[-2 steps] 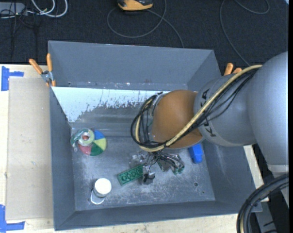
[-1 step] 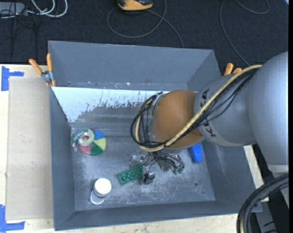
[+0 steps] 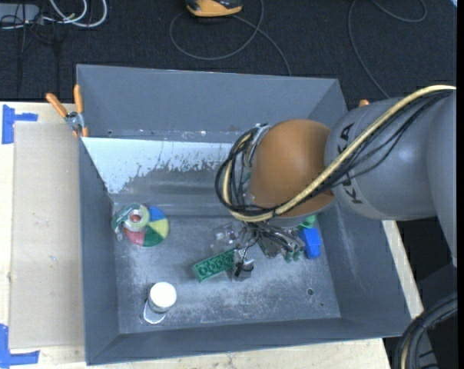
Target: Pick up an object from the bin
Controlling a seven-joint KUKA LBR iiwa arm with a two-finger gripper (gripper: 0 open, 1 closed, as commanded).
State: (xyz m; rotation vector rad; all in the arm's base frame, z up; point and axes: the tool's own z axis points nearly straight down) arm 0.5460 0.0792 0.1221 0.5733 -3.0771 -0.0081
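Our hand is low, just right of the green brick; spread or closed, we cannot tell. It may push the brick away, or catch the blue block.

Gripper low just beside green brick; white-capped bottle apart.

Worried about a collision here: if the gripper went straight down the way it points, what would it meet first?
Most likely the right end of the green studded brick, lying just beneath the gripper; otherwise the bin floor. Depth is hard to judge.
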